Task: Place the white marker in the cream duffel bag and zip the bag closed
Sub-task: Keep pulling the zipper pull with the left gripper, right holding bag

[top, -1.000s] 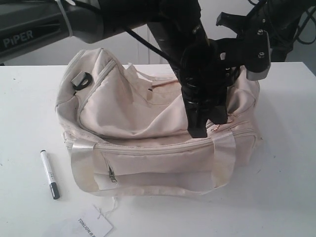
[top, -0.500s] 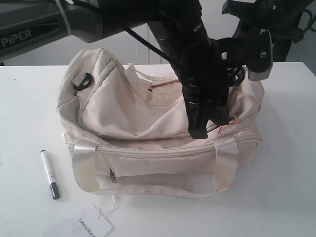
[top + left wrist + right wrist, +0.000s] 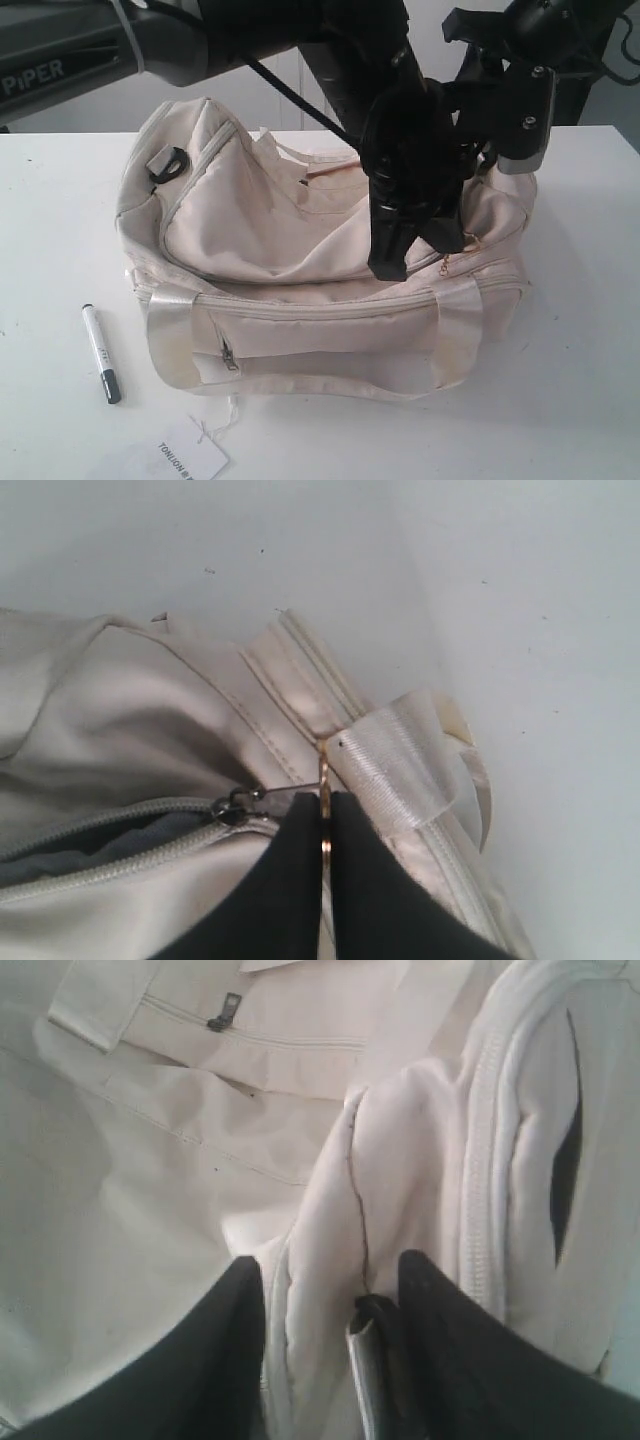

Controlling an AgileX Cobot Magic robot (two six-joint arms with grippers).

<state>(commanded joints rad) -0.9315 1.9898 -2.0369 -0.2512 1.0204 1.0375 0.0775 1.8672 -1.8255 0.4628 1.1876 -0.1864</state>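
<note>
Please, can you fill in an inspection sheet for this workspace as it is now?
Surface: white table, no spills seen.
Job's things: white marker lies on the table beside the cream duffel bag; main zipper partly open.
Clutter: paper tag near the marker.
Grippers: left gripper shut on the gold zip pull; right gripper open around bag fabric.
Cables: black cable along the left arm.
Surroundings: white wall behind.

"PiPER" stands on the grey arm link (image 3: pixel 60 55), "TONLION" on the white paper tag (image 3: pixel 193 462) (cut off at the edge), and print on the white marker (image 3: pixel 101 353) is illegible.
</note>
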